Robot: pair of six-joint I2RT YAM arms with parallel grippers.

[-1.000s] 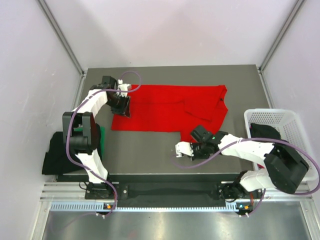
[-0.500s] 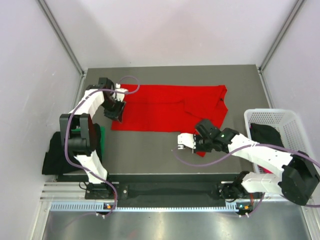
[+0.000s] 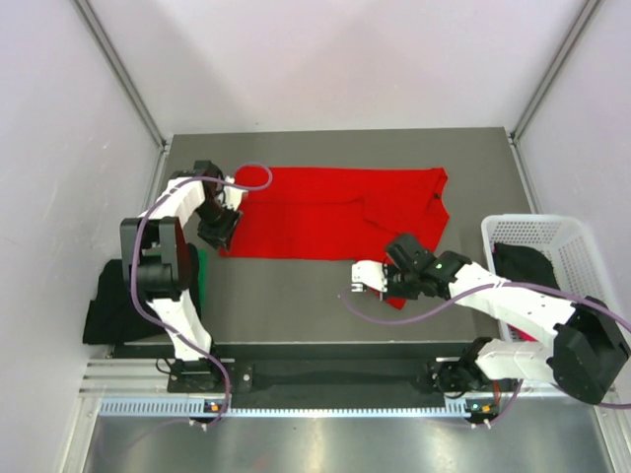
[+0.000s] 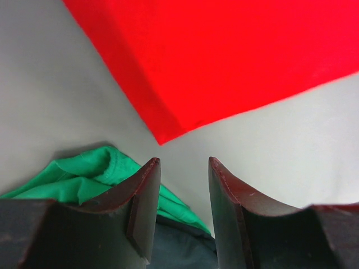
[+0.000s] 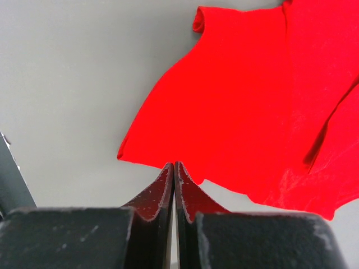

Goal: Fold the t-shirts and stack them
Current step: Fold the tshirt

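Observation:
The bright red t-shirt (image 3: 340, 212) lies spread flat across the far middle of the table. My left gripper (image 3: 219, 233) hovers open and empty just off its near-left corner. That corner (image 4: 162, 137) lies just beyond the fingertips in the left wrist view (image 4: 182, 162). My right gripper (image 3: 353, 286) is shut with nothing seen between its jaws, just in front of the shirt's near edge. In the right wrist view (image 5: 174, 163) its tips point at the red hem (image 5: 224, 129). A green shirt (image 3: 200, 276) on a black shirt (image 3: 108, 305) lies at the table's left edge.
A white mesh basket (image 3: 567, 229) stands at the right edge with a black garment (image 3: 521, 261) inside. The green cloth (image 4: 84, 174) and dark cloth (image 4: 179, 246) sit right below my left fingers. Walls enclose the table on three sides.
My left gripper has slid towards the near left, off the red shirt to just past its corner. My right gripper has moved a little farther in towards the shirt's near edge.

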